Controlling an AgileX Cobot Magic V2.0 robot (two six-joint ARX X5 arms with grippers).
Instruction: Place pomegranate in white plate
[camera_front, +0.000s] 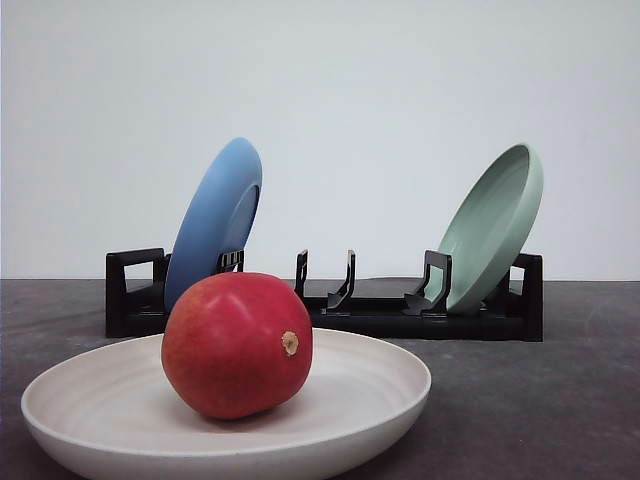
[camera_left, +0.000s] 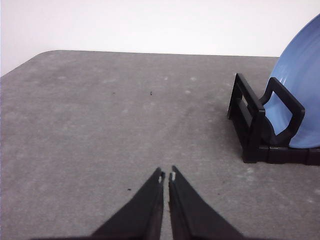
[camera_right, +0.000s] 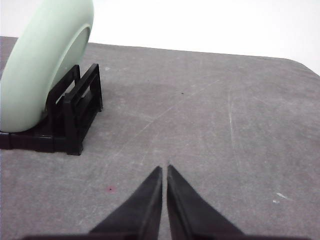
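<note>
Red and glossy, the pomegranate (camera_front: 237, 344) is sitting inside the white plate (camera_front: 380, 385) at the table's (camera_front: 520, 400) near edge. Behind it, a black rack (camera_front: 420, 310) is holding a blue plate (camera_front: 215, 220) and a green plate (camera_front: 490, 225), both tilted. Both grippers, left (camera_left: 166, 176) and right (camera_right: 164, 168), are hovering over bare tabletop, jaws nearly closed and holding nothing.

Black, tapered end effector fingers (camera_left: 150, 205)

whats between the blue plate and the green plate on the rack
In the front view, no plate: just bare black rack dividers between the tilted blue plate and the pale green plate.
</note>
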